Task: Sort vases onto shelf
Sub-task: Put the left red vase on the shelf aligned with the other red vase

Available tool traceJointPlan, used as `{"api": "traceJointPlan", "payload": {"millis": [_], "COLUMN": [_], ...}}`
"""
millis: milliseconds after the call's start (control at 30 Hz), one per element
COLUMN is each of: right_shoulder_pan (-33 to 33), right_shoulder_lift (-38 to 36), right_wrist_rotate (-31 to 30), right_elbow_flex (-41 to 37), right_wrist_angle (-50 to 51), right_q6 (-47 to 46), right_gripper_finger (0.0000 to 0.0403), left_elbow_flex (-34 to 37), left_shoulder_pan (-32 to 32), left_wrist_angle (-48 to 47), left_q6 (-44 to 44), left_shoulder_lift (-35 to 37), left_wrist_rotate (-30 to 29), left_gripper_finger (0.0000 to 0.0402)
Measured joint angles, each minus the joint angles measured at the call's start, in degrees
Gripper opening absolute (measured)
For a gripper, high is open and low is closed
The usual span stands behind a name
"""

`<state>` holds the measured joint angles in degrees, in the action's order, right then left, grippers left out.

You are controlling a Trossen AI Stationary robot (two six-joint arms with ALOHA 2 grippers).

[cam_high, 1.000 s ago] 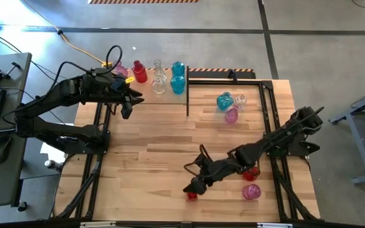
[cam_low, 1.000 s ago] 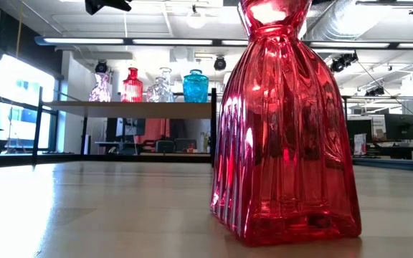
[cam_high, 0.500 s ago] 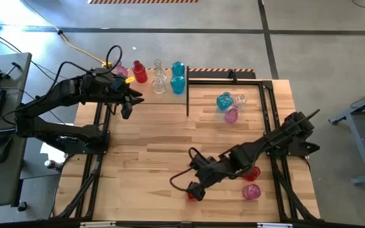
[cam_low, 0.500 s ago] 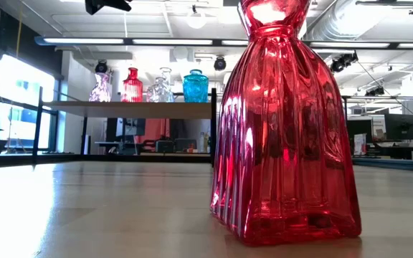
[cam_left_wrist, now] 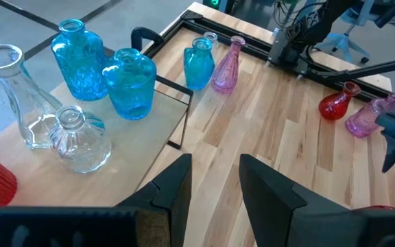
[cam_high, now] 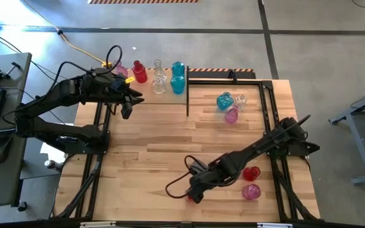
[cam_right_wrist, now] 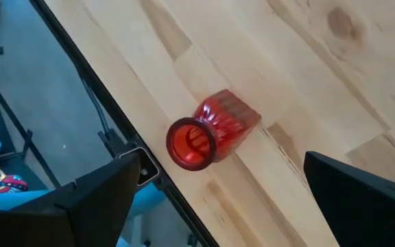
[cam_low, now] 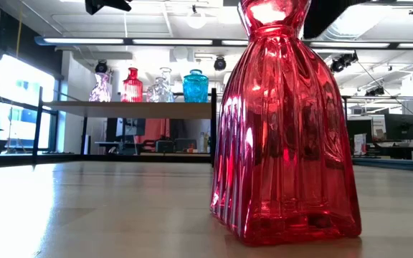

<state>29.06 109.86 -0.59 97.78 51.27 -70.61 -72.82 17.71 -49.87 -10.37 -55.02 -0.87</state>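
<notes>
The right hand [cam_high: 194, 193], fingers spread wide and empty, hovers above a ribbed red glass vase [cam_right_wrist: 210, 134]. The vase stands upright, mouth skyward, near the plank-striped wooden surface's [cam_high: 151, 158] front edge.

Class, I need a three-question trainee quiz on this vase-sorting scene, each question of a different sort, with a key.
1. True or false: the right gripper is shut on the ribbed red vase.
2. Which colour of vase is on the table only, with none at the shelf end?
A. red
B. teal
C. clear
D. none of these
3. Fill in: the left gripper waits beside the ____.

Key:
1. False. Its jaws are wide open above that vase, which stands near the table's front edge.
2. D. Red, teal and clear vases all show at the shelf end.
3. Shelf.
</notes>
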Motion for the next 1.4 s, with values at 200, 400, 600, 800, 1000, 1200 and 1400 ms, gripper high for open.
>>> {"api": "traceJointPlan", "payload": {"millis": [200,400,600,800,1000,1200,1400], "right_shoulder_pan": [-0.02,-0.02,0.00,-0.02,-0.02,-0.02,-0.02], "right_shoulder_lift": [1.84,4.13,5.31,5.75,5.75,5.75,5.75], "right_wrist_rotate": [0.83,2.01,2.77,2.77,2.75,2.75,2.75], "right_elbow_flex": [0.00,0.00,0.00,0.00,0.00,0.00,0.00], "right_wrist_angle": [-0.09,-0.18,-0.48,-0.48,-0.46,-0.39,-0.69], "right_q6": [-2.04,-3.08,-4.51,-6.19,-8.02,-9.84,-12.07], "right_gripper_finger": [0.0379,0.0357,0.0348,0.0335,0.0300,0.0253,0.0205], "left_elbow_flex": [0.00,0.00,0.00,0.00,0.00,0.00,0.00], "left_shoulder_pan": [0.00,0.00,-0.01,0.00,-0.02,0.00,0.00], "left_wrist_angle": [0.00,0.00,0.02,0.01,-0.02,0.00,0.00], "left_q6": [0.02,0.00,0.02,0.00,0.02,0.00,0.00], "left_shoulder_lift": [0.00,0.00,0.00,0.00,0.00,0.00,0.00], "left_wrist_rotate": [-0.02,-0.02,-0.01,-0.02,-0.02,0.00,-0.02], "left_gripper_finger": [0.0113,0.0113,0.0113,0.0113,0.0113,0.0113,0.0113]}}
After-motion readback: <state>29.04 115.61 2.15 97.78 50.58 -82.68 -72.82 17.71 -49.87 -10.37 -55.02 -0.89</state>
